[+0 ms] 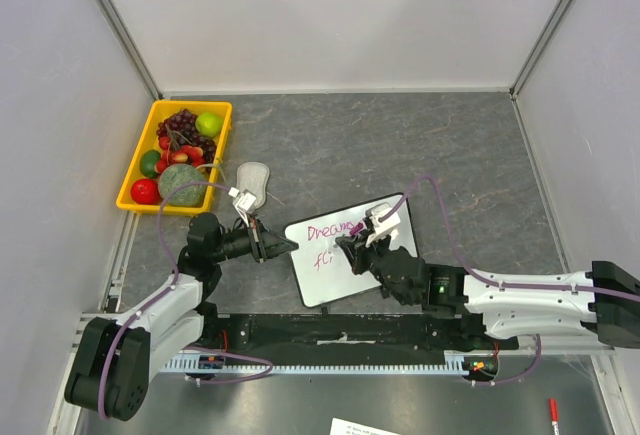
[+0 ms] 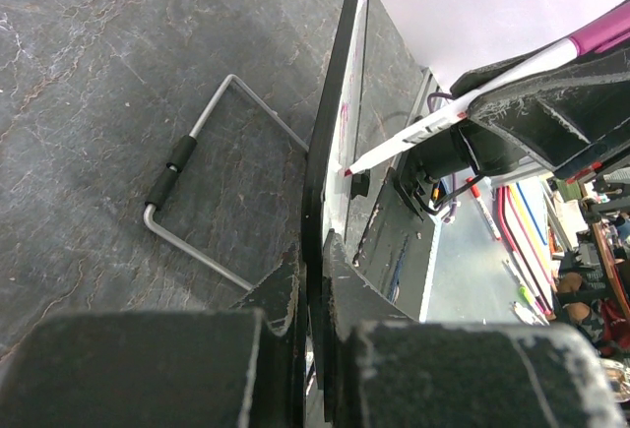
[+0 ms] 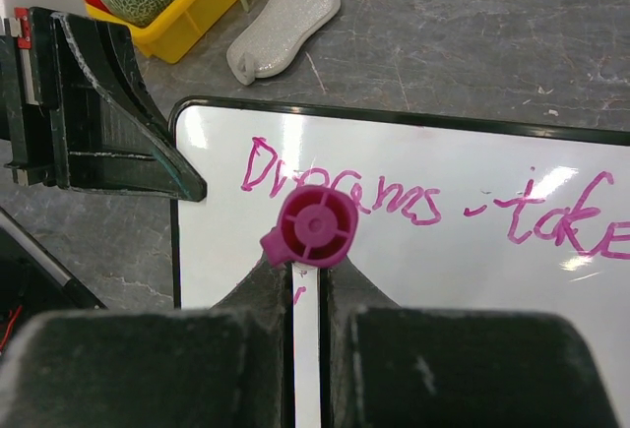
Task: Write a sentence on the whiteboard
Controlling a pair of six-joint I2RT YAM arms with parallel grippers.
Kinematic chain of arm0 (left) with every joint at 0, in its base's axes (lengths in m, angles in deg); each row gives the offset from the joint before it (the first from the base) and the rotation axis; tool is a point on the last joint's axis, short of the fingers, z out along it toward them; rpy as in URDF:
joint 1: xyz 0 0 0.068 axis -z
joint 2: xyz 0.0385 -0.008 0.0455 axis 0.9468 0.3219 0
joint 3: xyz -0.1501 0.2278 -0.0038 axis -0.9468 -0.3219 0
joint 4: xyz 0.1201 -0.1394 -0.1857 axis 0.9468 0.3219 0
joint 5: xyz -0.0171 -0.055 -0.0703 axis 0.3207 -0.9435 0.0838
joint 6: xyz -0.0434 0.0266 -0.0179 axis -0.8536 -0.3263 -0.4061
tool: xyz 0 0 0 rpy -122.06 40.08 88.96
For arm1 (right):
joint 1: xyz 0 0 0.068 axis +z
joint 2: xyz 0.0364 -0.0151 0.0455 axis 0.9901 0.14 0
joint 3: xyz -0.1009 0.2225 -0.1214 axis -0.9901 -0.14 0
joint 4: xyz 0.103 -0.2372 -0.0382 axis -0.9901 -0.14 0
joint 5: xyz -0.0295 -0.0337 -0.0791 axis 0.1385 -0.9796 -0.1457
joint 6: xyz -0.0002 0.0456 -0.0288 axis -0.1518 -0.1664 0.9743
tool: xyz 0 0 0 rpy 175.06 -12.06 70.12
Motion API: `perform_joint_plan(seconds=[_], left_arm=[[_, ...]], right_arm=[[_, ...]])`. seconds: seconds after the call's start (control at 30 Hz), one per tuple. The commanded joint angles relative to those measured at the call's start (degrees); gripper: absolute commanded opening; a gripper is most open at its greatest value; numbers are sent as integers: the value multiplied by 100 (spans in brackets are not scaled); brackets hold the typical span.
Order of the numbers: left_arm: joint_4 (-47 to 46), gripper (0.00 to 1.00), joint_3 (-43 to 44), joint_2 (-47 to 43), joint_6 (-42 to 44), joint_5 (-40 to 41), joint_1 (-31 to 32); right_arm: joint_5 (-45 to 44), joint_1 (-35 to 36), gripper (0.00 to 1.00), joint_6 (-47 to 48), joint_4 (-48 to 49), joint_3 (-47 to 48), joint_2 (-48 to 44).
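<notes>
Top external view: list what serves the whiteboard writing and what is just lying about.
In use: whiteboard, sentence, pink marker, left gripper clamping the board's edge, right gripper holding the marker.
Lying about: yellow fruit tray, grey eraser pad, red pen.

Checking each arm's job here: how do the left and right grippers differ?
The left gripper is shut on the whiteboard, clamping its left edge; the right gripper is shut on a pink-capped marker. The left gripper sits beside the board, off its writing face; the right gripper hangs over that face, with the marker tip against it. Both are black, and each is closed on something.
</notes>
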Motion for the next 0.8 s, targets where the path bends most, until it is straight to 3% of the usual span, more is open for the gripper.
perform_joint_plan(seconds=[0.0, 0.3, 0.77], left_arm=[[-71, 2, 12, -77, 454, 94, 9], [-62, 2, 12, -42, 454, 85, 9], [-80, 2, 12, -33, 445, 85, 17]], right_arm=[[-114, -64, 0, -70, -8, -8, -334], [-202, -73, 0, -43, -342, -51, -686], [-158, -73, 0, -96, -334, -201, -441]])
